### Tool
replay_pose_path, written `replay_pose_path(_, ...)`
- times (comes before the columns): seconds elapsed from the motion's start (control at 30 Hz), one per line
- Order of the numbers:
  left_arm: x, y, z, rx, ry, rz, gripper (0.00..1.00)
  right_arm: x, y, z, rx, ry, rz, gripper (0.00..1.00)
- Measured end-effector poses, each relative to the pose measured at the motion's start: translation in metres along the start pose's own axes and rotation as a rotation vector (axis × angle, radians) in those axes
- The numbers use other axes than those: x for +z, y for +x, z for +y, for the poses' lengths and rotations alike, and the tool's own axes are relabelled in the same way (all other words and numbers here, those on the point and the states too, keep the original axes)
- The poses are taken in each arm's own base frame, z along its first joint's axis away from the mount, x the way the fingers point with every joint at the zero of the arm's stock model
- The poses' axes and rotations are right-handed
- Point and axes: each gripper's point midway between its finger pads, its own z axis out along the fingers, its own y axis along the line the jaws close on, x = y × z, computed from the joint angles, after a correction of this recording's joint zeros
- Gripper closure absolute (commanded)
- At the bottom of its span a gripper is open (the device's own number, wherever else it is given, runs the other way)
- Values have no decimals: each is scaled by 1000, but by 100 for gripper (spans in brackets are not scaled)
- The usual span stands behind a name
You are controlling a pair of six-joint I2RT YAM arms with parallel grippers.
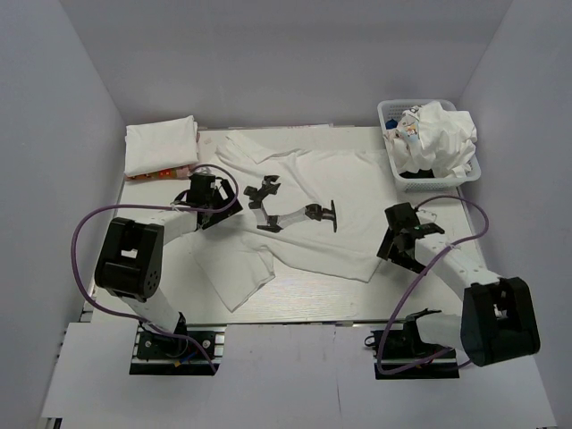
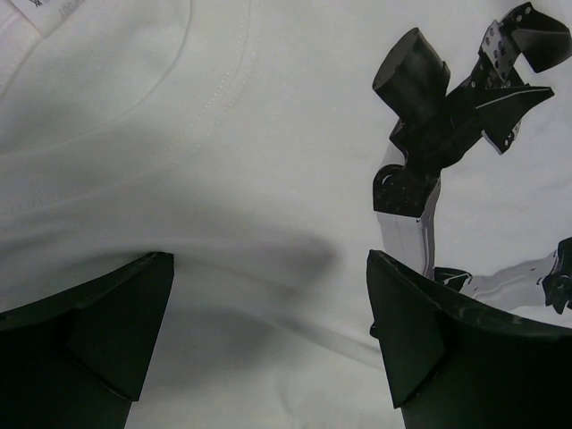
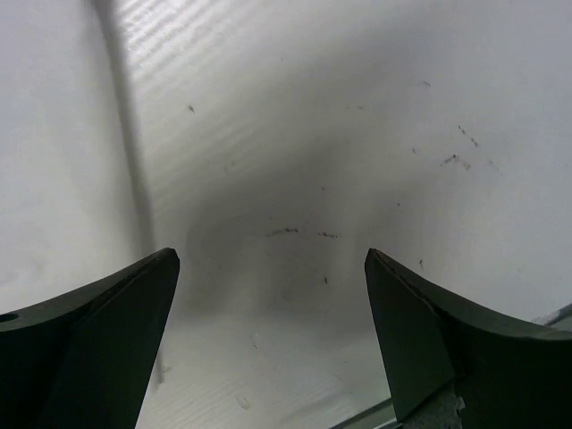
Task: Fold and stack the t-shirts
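A white t-shirt (image 1: 331, 192) with a black chest print (image 1: 295, 213) lies spread flat across the middle of the table. My left gripper (image 1: 214, 195) is open and empty, low over the shirt's left side near the collar. In the left wrist view (image 2: 268, 259) its jaws stand wide apart over white cloth (image 2: 206, 161), with the print (image 2: 447, 116) at the right. My right gripper (image 1: 395, 237) is open and empty at the shirt's right edge. In the right wrist view (image 3: 271, 255) it hovers over bare table, with the cloth edge (image 3: 54, 161) at the left.
A stack of folded white shirts (image 1: 161, 143) sits at the back left, with something pink under its front edge. A white lattice basket (image 1: 386, 112) at the back right holds crumpled white shirts (image 1: 440, 138) and some dark cloth. Walls enclose the table on three sides.
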Motion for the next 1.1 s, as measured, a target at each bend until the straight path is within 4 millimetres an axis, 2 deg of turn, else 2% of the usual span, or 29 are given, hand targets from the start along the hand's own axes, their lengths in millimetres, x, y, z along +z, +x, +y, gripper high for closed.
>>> replay_pose_path(0.07, 0, 0, 0, -2, -2, -1, 0, -1, 5, -7, 20, -3, 14, 10)
replay_pose_path(0.13, -1, -1, -1, 2, 1, -3, 0, -1, 8, -5, 17, -31, 29, 10)
replay_pose_path(0.33, -8, 6, 0, 24, 14, 8, 0, -7, 6, 40, -10, -286, 37, 10)
replay_pose_path(0.37, -10, 9, 1, 25, 14, 15, 0, -9, 4, 47, -13, -323, 34, 12)
replay_pose_path(0.47, -17, 15, 4, 26, 13, 31, 0, -10, -1, 60, -17, -381, 25, 34)
replay_pose_path(0.5, -20, 16, 5, 26, 13, 32, 0, -8, 0, 63, -19, -388, 33, 56)
replay_pose_path(0.6, -31, 12, 4, 26, 14, 19, 0, 0, 6, 65, -23, -382, 62, 74)
replay_pose_path(0.7, -43, -1, -1, 25, 26, -32, 0, 4, 10, 63, -22, -370, 74, 87)
replay_pose_path(0.73, -47, -5, -3, 25, 29, -50, 0, 4, 10, 63, -21, -369, 75, 97)
replay_pose_path(0.77, -50, -9, -3, 25, 30, -66, 0, 4, 11, 63, -24, -368, 76, 100)
replay_pose_path(0.93, -56, -17, -3, 25, 22, -100, 0, 1, 10, 65, -26, -377, 82, 100)
replay_pose_path(1.1, -56, -17, -2, 26, 17, -100, 0, -22, -15, 85, -50, -445, 55, 100)
